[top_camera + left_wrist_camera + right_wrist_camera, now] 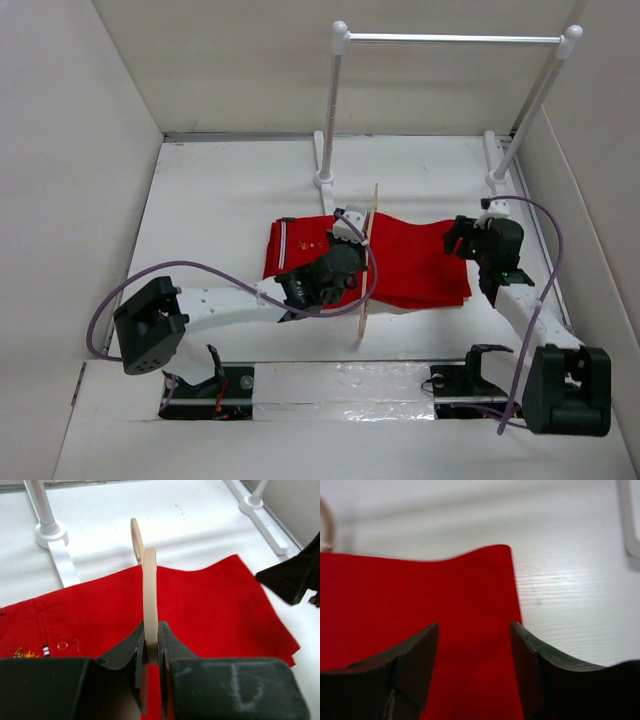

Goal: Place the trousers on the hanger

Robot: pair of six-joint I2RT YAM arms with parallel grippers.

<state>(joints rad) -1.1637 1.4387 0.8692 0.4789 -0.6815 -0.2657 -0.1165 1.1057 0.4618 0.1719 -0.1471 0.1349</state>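
Trousers (415,265) lie flat on the tabletop (220,190), folded, waist with buttons toward the left, in front of the white rail stand (450,38). Hanger (150,587) stands on edge across the middle of the trousers, hook end pointing toward the stand. Left pincer (151,636) is clamped on the hanger's near part, with the beige strip pinched between both fingers and red cloth directly beneath. Right pincer (475,630) is over the trousers' right end, fingers apart with nothing between them. The cloth's edge runs just under the gap; cannot tell whether it touches the cloth.
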